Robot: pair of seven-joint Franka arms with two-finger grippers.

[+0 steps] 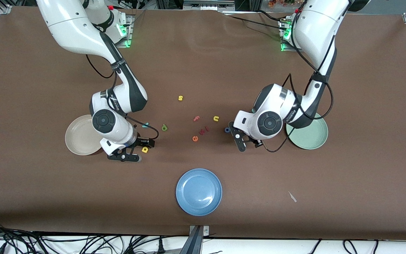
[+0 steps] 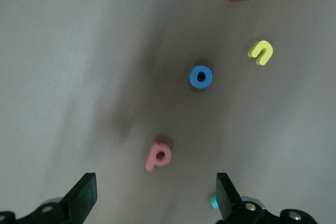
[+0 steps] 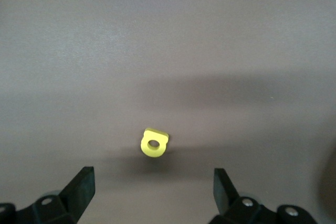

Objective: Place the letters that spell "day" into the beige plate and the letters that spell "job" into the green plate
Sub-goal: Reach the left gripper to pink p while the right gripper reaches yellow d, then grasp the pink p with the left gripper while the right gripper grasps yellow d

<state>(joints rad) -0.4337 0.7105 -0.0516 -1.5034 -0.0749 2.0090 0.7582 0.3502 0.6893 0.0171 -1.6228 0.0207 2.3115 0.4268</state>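
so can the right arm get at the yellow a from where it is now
Probably yes. The right gripper hangs open just over the yellow a, which lies flat on bare brown table between the spread fingers. Nothing else lies close to it, so the way down looks free.

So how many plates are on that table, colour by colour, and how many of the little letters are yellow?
Cream-beige round plate: 1
Pale mint-green round plate: 1
Blue round plate: 1
Yellow toy letters: 3, namely the yellow "s", the yellow "u" and the yellow "a"
Total: 6
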